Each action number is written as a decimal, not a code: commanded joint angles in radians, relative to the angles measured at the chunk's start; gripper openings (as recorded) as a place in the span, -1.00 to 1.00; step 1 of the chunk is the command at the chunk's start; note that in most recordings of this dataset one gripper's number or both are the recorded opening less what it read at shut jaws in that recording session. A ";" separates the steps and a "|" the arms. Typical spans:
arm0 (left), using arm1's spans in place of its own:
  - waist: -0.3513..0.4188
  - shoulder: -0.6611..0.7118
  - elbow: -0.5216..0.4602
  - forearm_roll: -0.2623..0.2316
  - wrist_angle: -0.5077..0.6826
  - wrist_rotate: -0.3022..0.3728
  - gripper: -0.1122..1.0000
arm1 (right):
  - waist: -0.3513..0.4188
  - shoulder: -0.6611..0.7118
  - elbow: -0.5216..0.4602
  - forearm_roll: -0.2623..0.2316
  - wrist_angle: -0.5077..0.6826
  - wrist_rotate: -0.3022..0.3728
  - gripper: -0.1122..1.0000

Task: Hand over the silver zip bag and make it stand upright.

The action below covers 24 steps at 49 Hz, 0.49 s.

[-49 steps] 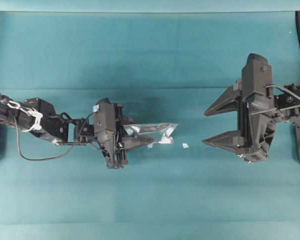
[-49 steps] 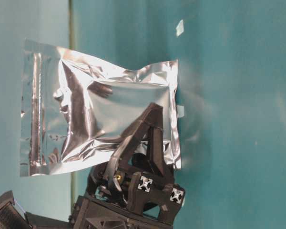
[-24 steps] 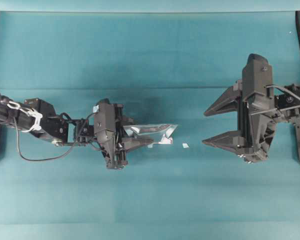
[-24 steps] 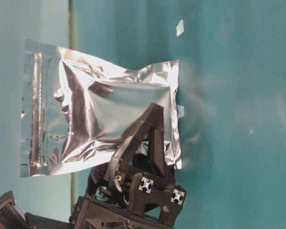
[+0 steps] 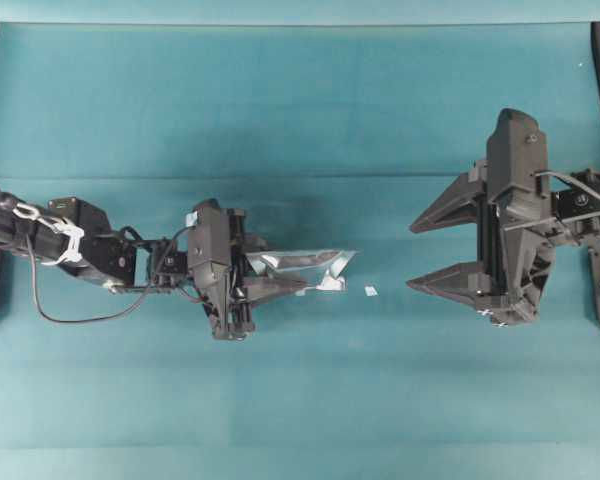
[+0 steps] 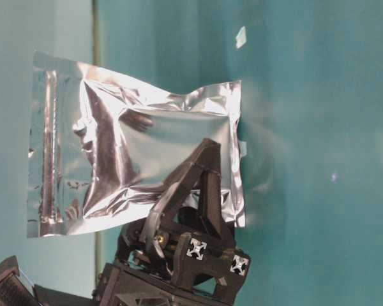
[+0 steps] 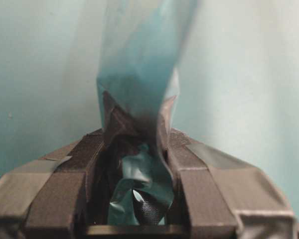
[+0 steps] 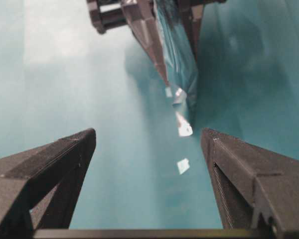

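Observation:
My left gripper [image 5: 280, 277] is shut on the silver zip bag [image 5: 305, 262], a crinkled foil pouch held at centre left. From overhead the bag shows edge-on, pointing toward the right arm. In the table-level view its broad face [image 6: 115, 140] shows, with the zip strip along one short end and one of the gripper's fingers [image 6: 204, 178] across it. In the left wrist view the foil [image 7: 139, 59] is pinched between the pads. My right gripper [image 5: 410, 258] stands wide open, apart from the bag, facing it. In the right wrist view the bag [image 8: 178, 64] lies beyond the open right gripper [image 8: 148, 134].
A tiny white scrap [image 5: 371, 291] lies on the teal table [image 5: 300, 100] between the bag and the right gripper, also visible as the scrap [image 8: 182, 166] in the right wrist view. Dark frame posts stand at the far left and right edges.
The bag in my left gripper has shifted very slightly. The right gripper has barely moved and stays open.

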<state>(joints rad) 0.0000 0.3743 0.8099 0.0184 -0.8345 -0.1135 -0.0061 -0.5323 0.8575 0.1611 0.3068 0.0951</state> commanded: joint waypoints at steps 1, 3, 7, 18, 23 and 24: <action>-0.018 -0.006 -0.003 0.005 0.003 0.002 -0.27 | 0.003 -0.008 -0.009 0.002 -0.009 0.009 0.94; -0.020 -0.006 -0.002 0.003 0.005 0.006 -0.26 | 0.005 -0.008 -0.009 0.002 -0.009 0.008 0.94; -0.023 -0.005 -0.005 0.005 0.011 0.026 -0.26 | 0.005 -0.008 -0.009 0.002 -0.009 0.009 0.94; -0.021 -0.006 -0.017 0.005 0.023 0.040 -0.26 | 0.005 -0.011 -0.008 0.002 -0.009 0.011 0.94; -0.021 -0.008 -0.017 0.005 0.023 0.040 -0.26 | 0.005 -0.011 -0.008 0.003 -0.009 0.011 0.94; -0.023 -0.008 -0.017 0.005 0.023 0.040 -0.27 | 0.005 -0.011 -0.008 0.002 -0.009 0.011 0.94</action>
<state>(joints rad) -0.0031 0.3712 0.8023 0.0184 -0.8130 -0.0752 -0.0046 -0.5338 0.8575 0.1611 0.3068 0.0966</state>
